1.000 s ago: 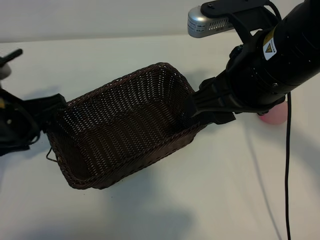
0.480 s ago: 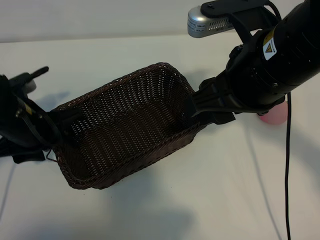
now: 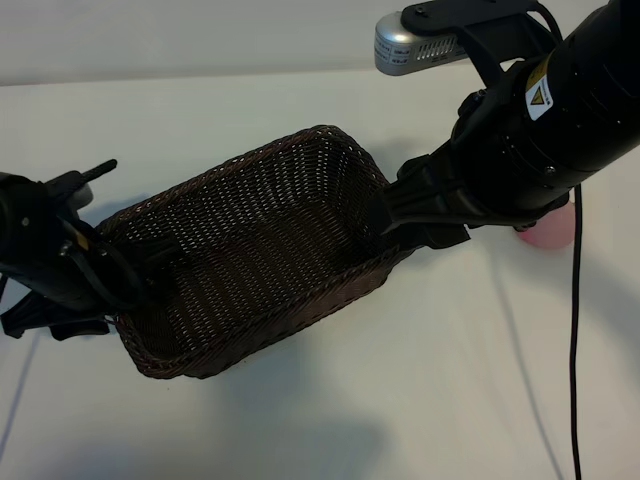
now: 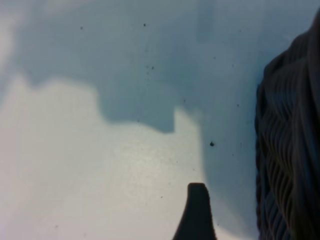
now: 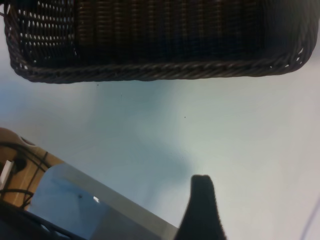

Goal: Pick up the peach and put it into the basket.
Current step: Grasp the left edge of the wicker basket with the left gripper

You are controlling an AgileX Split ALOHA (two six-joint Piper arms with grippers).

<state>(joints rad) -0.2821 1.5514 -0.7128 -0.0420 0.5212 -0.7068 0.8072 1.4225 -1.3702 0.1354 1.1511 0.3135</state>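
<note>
The dark-brown wicker basket [image 3: 250, 250] lies slanted at the middle of the white table. The peach [image 3: 549, 229] is a pale-pink ball on the table at the right, mostly hidden behind my right arm. My right gripper [image 3: 383, 215] hangs at the basket's right end; its wrist view shows one dark finger [image 5: 202, 205] over bare table, apart from the basket's rim [image 5: 150, 72], and it is open and empty. My left gripper [image 3: 135, 268] is at the basket's left end, open, with one finger [image 4: 197, 210] beside the basket's wall [image 4: 290, 150].
A black cable [image 3: 575, 330] hangs down over the table at the right. A silver camera housing [image 3: 410, 42] sits on top of the right arm. The right wrist view shows a metal table edge [image 5: 100, 200] and a wooden piece with cables [image 5: 15, 170] beyond it.
My left arm has swung in from the left edge towards the basket's left end. The right arm, the basket and the peach have stayed where they were.
</note>
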